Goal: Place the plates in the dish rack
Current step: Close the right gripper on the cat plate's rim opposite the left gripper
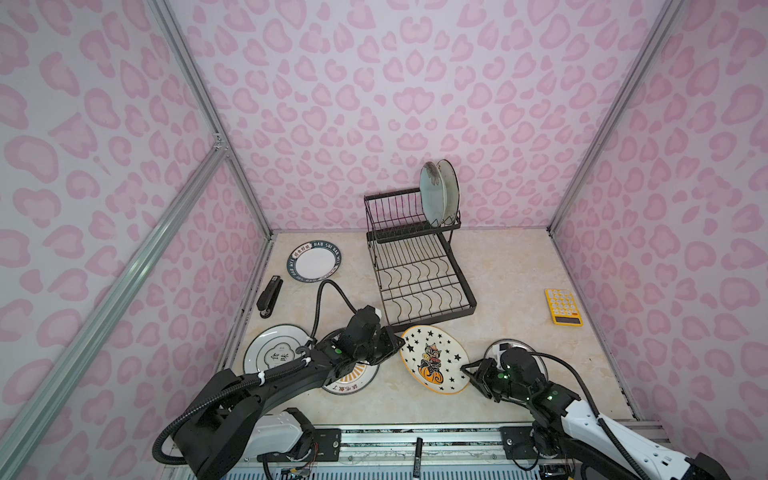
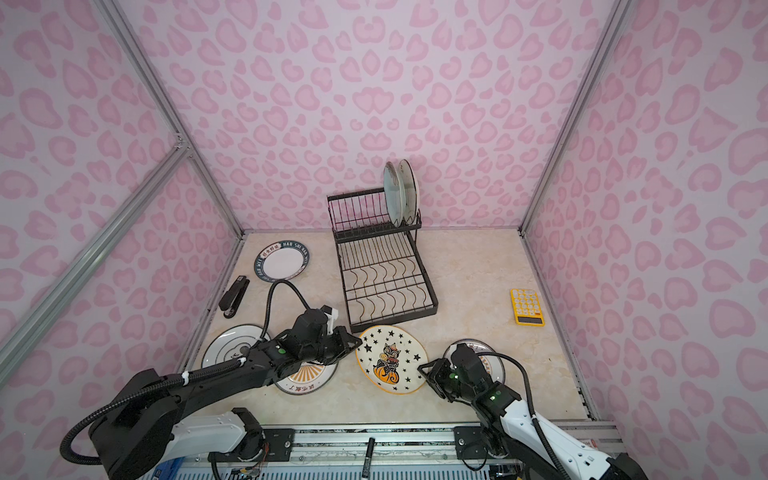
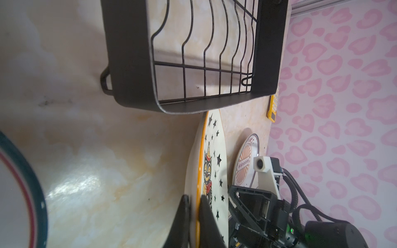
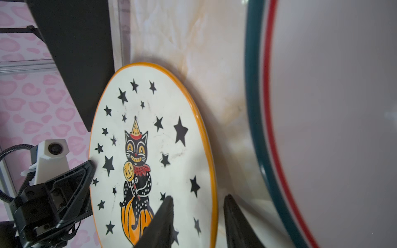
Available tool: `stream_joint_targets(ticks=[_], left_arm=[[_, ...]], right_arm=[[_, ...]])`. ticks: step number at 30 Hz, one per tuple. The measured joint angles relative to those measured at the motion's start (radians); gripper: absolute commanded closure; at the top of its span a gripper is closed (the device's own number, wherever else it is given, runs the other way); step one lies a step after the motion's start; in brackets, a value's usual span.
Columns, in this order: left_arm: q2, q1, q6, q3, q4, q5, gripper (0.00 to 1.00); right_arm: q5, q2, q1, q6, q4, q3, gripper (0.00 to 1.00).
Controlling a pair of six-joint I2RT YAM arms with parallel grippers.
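Seven plates all told, 2 already standing upright in the upper tier of the dish rack [image 1: 419, 274]: a pale teal plate [image 1: 432, 195] w/ a second plate [image 1: 452, 187] tucked behind it, though much of that one shows. Star-and-cat plate [image 1: 434, 359] is just in front of the rack's lower tray, btwn both hands. Left hand [image 3: 194, 198] is pinching its orange rim. Right hand [image 4: 198, 198] is spread, one finger over the plate's face and one past the rim, clear gap btwn them. The plate is tipped up, not flat on the counter [image 1: 519, 266].

Sunburst plate [image 1: 353, 381] is mostly buried under the left arm. Another sunburst plate [image 3: 245, 163] is nearly all hidden under the right wrist in both top views. Cloud-motif plate [image 1: 266, 349] is partly covered too, w/ two Chinese chars in its middle. Lettered plate [image 1: 316, 262] lies back left: caps round the rim, I make out SHI and MEI, rest too small.

Stapler [image 1: 269, 297], yellow calculator [image 1: 563, 306] and a marker [image 1: 417, 455] on the front rail: any print too small to read.
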Motion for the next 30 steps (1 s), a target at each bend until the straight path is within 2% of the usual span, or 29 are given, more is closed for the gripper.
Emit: stream_joint_targets(ticks=[12,20,30], left_arm=[[0.004,0.006,-0.002,-0.007,-0.018,-0.013,0.96],[0.025,0.006,0.006,-0.008,0.011,-0.014,0.96],[0.063,-0.013,0.027,0.011,0.064,0.005,0.96]], right_arm=[[0.024,0.106,0.003,0.01,0.06,0.024,1.0],[0.054,0.069,0.003,-0.01,-0.013,0.056,1.0],[0.103,-0.047,0.002,-0.044,-0.173,0.092,1.0]])
